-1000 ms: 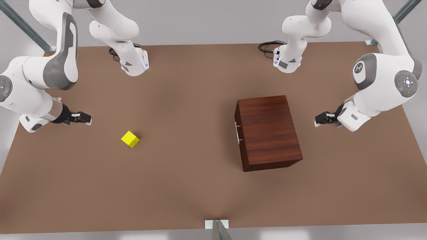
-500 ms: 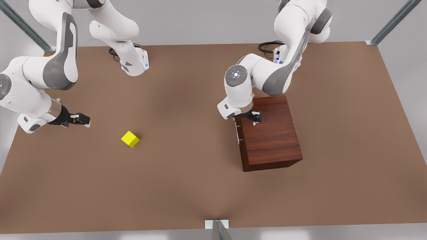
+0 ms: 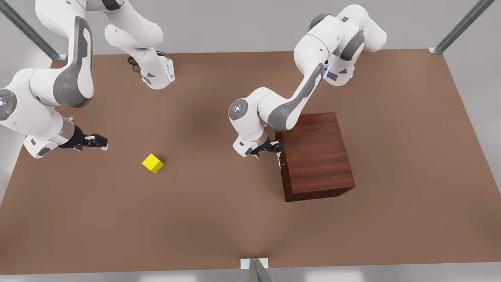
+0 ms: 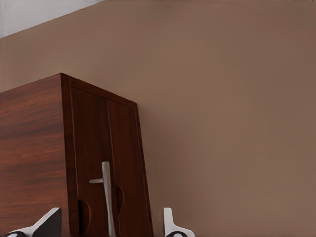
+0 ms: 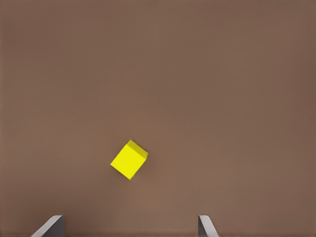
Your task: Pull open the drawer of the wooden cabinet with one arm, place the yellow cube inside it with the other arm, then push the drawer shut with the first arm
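Note:
The wooden cabinet [image 3: 315, 154] stands on the brown table, right of centre in the front view. Its drawer [image 4: 123, 163] is shut, and the thin silver handle [image 4: 106, 197] faces the front view's left. My left gripper [image 3: 274, 148] hangs just in front of that face, open, with the handle lying between its fingertips [image 4: 170, 224] without touching them. The yellow cube [image 3: 152, 163] rests on the table well to the front view's left. My right gripper [image 3: 100, 141] hovers open a short way from the cube [image 5: 129, 159], nothing between its fingers [image 5: 52, 224].
Both arm bases [image 3: 158, 76] sit at the table's far edge with black cables [image 3: 313, 55] beside them. A metal bracket [image 3: 254, 264] marks the near edge. Bare tabletop [image 3: 215, 176] separates the cube from the cabinet.
My left arm swung from the cabinet's side opposite the handle, over its top, down to the handle face. The right gripper barely shifted. Cube and cabinet stayed put.

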